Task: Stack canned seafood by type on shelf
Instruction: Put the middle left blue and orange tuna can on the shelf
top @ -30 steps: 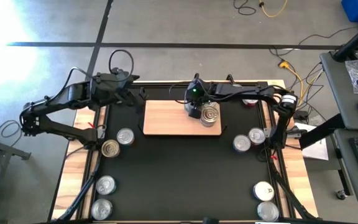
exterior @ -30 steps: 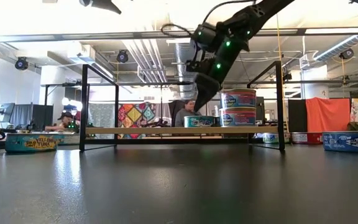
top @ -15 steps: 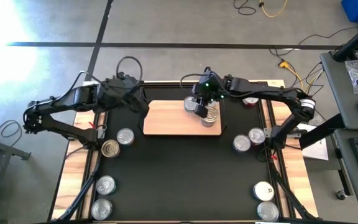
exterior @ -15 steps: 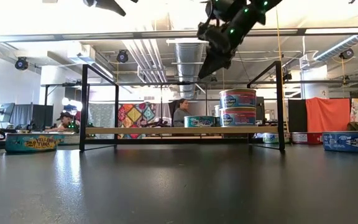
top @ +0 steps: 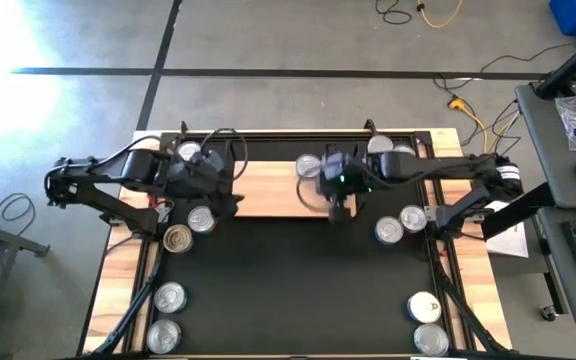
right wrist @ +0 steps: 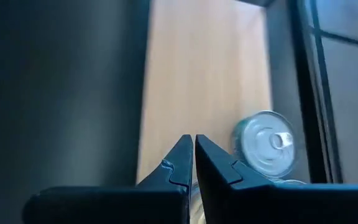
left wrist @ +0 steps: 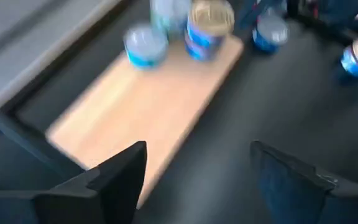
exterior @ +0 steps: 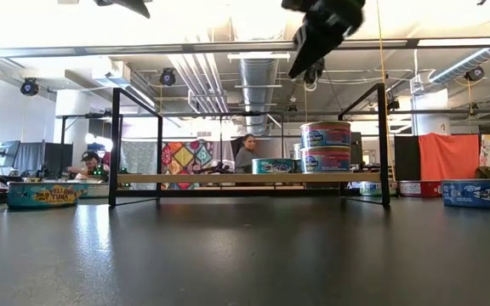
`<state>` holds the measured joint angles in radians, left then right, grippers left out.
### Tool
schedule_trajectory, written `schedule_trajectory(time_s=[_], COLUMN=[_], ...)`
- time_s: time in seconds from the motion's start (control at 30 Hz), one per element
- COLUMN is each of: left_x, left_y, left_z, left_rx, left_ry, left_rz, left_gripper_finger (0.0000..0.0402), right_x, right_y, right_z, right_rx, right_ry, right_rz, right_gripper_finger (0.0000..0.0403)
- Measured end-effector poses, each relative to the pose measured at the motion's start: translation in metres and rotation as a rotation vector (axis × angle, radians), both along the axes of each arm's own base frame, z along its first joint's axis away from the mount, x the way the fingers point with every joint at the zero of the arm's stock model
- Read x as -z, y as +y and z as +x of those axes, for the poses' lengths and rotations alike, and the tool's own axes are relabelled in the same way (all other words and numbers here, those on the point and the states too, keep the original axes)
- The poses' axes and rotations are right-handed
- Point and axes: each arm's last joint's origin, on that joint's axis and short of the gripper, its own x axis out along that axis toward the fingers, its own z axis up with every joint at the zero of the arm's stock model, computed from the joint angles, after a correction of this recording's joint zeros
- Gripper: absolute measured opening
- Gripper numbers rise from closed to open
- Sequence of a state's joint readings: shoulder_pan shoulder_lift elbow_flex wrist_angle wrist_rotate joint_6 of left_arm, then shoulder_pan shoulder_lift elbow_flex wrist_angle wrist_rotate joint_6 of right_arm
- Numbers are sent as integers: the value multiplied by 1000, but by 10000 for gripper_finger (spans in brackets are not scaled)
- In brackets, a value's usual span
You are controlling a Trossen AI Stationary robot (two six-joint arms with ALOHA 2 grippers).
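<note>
Two stacked tins [exterior: 325, 146] sit on the shelf [top: 268, 195] — right gripper [right wrist: 193, 151] pinched together, left gripper [left wrist: 197, 168] spread apart, empty.

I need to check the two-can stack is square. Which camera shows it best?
The low view: the two-can stack stands in side profile on the shelf. From above, the right gripper hides it. The left wrist view blurs it; the right wrist view shows only one can top.

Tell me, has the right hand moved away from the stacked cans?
No. In the high view the right hand is still above the stacked cans, hiding them.
</note>
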<state>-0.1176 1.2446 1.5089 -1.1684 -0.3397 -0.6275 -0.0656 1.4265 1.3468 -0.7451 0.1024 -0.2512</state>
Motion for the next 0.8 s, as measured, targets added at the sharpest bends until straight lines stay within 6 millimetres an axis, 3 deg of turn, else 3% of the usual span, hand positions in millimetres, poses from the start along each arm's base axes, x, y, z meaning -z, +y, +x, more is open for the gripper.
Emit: schedule_trajectory(time_s=[0.2,0.43,0.67,0.8], left_x=[8,35,87,122], left_y=[-16,-37,-62,-72], left_z=[-21,-33,-42,-51], left_rx=[-12,-23,-9,-88], left_ry=[155,352,532,601], left_rz=[-241,-400,-353,-316], left_gripper_finger=[221,171,124,82], right_x=[10,33,39,48], right_y=[48,106,161,193], right_z=[-7,-23,-43,-51], right_rx=[-88,-1,221,325], right_ry=[79,107,-5,-62], right_rz=[44,99,174,262], right_gripper_finger=[12,12,12,12])
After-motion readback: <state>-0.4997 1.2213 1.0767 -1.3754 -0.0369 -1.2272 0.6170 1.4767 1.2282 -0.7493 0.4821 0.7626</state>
